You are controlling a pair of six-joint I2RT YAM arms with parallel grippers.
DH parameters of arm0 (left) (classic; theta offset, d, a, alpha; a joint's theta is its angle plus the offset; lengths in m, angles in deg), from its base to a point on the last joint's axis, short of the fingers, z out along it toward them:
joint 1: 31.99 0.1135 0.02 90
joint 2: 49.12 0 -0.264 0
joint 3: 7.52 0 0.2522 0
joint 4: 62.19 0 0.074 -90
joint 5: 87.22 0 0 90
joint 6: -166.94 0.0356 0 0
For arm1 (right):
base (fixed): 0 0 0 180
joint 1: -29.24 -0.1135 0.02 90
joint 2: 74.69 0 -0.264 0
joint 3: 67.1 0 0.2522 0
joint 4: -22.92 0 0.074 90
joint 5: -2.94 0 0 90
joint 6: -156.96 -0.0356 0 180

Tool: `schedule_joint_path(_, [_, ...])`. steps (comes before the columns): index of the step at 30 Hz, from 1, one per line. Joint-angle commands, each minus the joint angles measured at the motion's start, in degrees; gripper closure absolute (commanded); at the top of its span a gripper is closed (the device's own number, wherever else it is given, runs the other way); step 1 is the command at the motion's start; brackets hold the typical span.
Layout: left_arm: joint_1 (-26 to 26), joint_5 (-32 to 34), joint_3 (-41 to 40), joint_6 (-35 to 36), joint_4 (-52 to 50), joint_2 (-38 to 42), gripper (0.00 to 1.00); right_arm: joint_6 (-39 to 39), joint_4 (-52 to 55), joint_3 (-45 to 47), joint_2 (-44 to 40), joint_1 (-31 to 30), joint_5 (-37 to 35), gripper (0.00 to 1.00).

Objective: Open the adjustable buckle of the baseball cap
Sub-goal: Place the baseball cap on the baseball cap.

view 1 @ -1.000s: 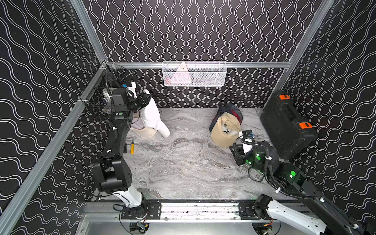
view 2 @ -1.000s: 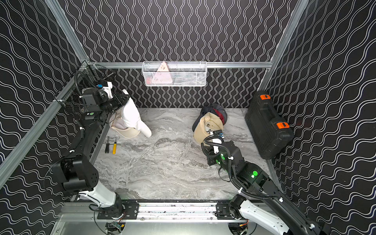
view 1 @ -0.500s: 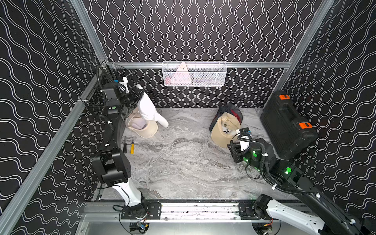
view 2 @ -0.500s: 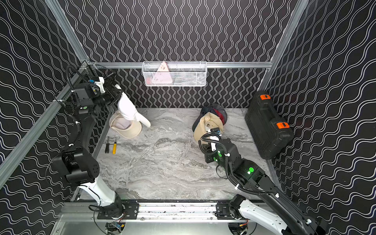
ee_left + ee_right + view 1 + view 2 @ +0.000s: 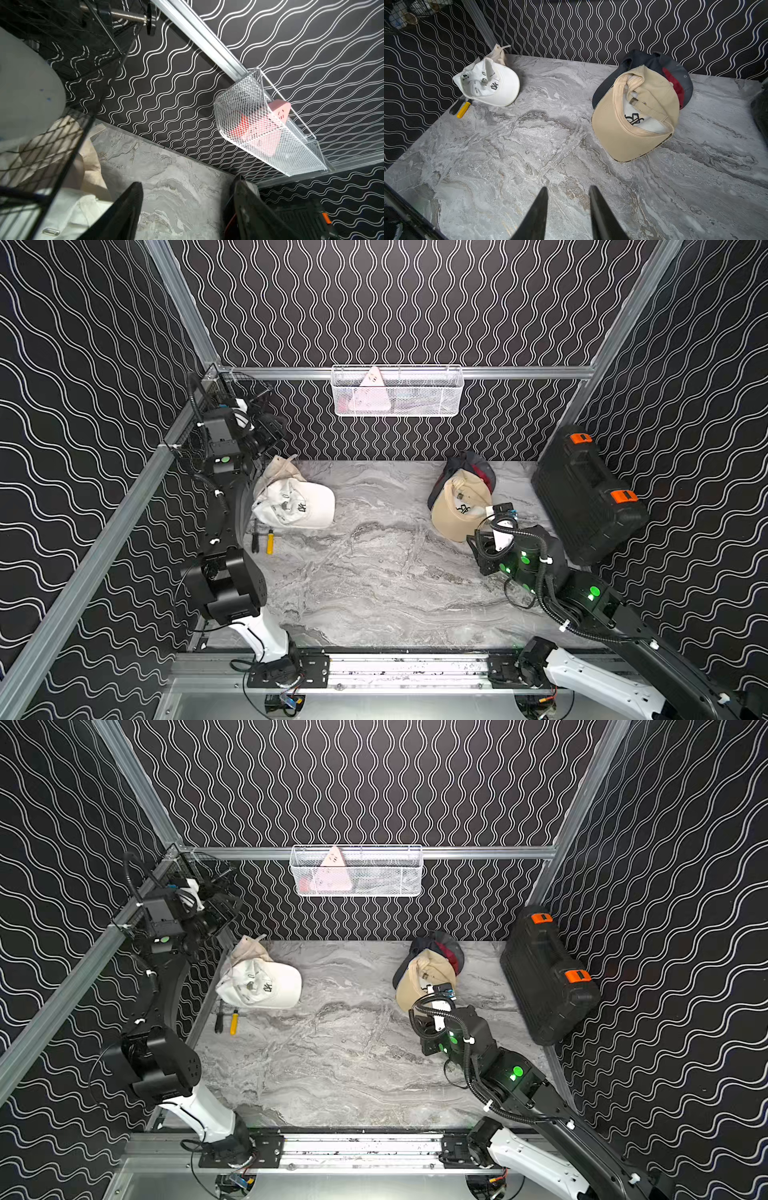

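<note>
Far left corner's a bit crowded: a yellow-handled screwdriver [image 5: 270, 541] and a black-handled one [image 5: 254, 541] lie just near of the white fabric baseball cap [image 5: 297, 506], which sits partly on a crumpled beige cap [image 5: 278, 466]. Far right, a tan cap [image 5: 455, 510] rests on a dark navy-and-red cap [image 5: 473, 466], beside a black plastic case [image 5: 582, 493].

White cap lies inside-up, long axis left-right, brim pointing right, metal buckle [image 5: 483, 82] on top.

Left gripper [image 5: 187, 182] is raised above it, jaws wide, holding nothing. Right gripper [image 5: 568, 188] hovers near the tan cap, jaws narrowly apart, empty.
</note>
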Motion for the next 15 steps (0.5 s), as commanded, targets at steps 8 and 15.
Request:
schedule_joint_path(8, [-12.08,0.93,2.85,11.69,-6.1,2.07,0.26,-0.82,1.25,-0.45,-1.09,0.01,-0.94,0.64])
schedule_joint_path(15, [-18.58,1.39,-0.11,14.03,-5.46,4.93,0.28,-2.25,4.38,-1.02,-1.89,0.05,-5.45,0.64])
